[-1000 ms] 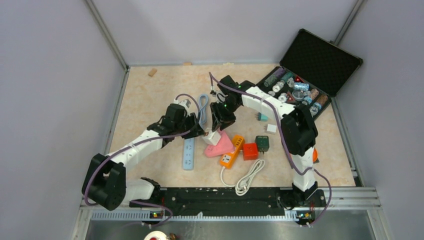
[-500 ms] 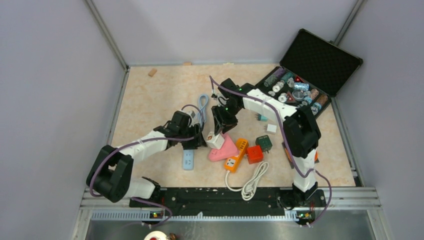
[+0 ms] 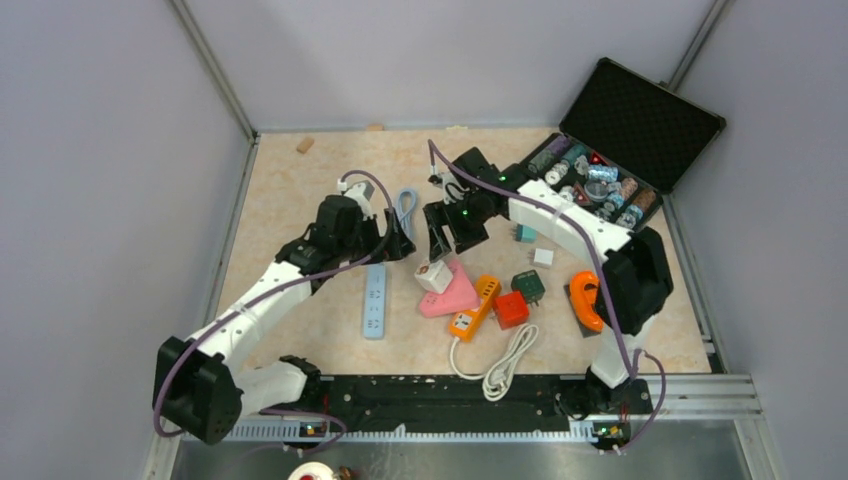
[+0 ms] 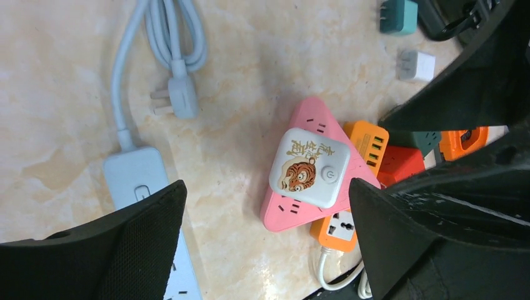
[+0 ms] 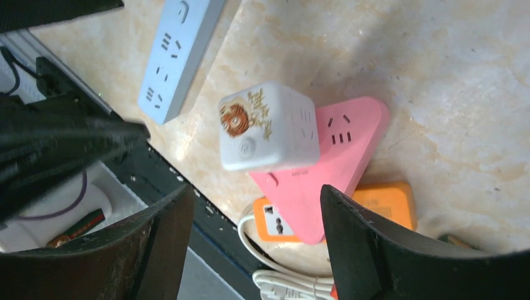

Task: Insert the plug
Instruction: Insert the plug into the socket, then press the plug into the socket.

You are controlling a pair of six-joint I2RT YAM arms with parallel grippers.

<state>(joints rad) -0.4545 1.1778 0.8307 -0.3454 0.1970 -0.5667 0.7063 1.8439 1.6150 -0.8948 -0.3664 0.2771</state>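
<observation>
White tiger-print cube plug [image 4: 309, 167] sits on the pink triangular socket strip [image 4: 299, 215], perhaps only half-seated. Left pincer [image 3: 397, 244] and right pincer [image 3: 446, 240] gape wide and empty just above it, so a stray brush could tilt it out.

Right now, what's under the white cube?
The pink socket, itself lying over an orange strip. The cube hides its own prongs, so whether they are seated cannot be seen.

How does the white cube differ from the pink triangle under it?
The white cube is boxy and thick; the pink triangle is flat. The cube bears a tiger picture and a round button; the triangle is plain. The cube sits on the triangle. Both show socket slots.
</observation>
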